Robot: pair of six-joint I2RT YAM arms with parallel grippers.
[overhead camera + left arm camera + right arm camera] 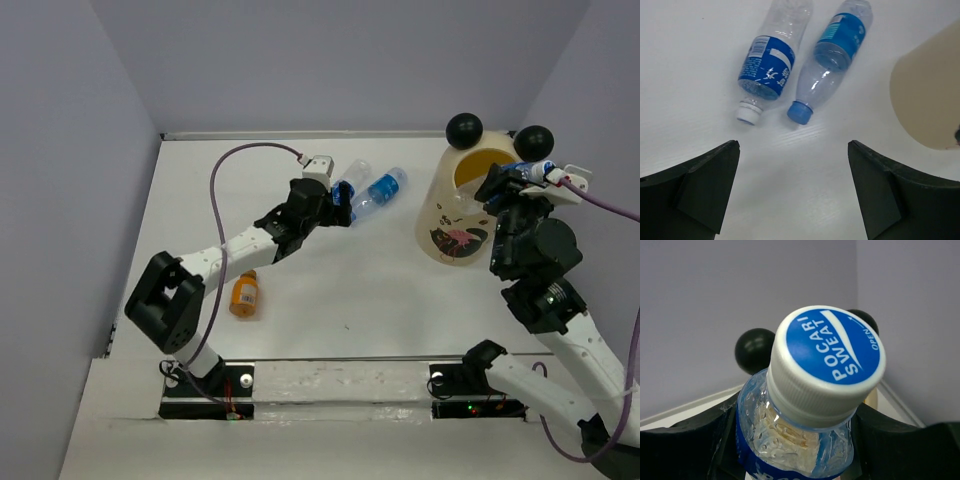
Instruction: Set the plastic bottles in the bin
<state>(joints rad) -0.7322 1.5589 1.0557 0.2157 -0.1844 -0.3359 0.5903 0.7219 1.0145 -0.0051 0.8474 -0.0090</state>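
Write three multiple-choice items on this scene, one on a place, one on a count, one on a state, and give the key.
1. Where is the orange bottle?
A. lying on the table
B. inside the bin
C. held in the air

2. How many clear bottles lie ahead of the left gripper?
A. one
B. two
C. four

3. What state is the right gripper in?
A. open, empty
B. shut on a green bottle
C. shut on a Pocari Sweat bottle

Key: 1 A, it lies on its side on the bare tabletop; 2 B, the left wrist view shows two side by side; 3 C, its fingers flank that bottle's body.
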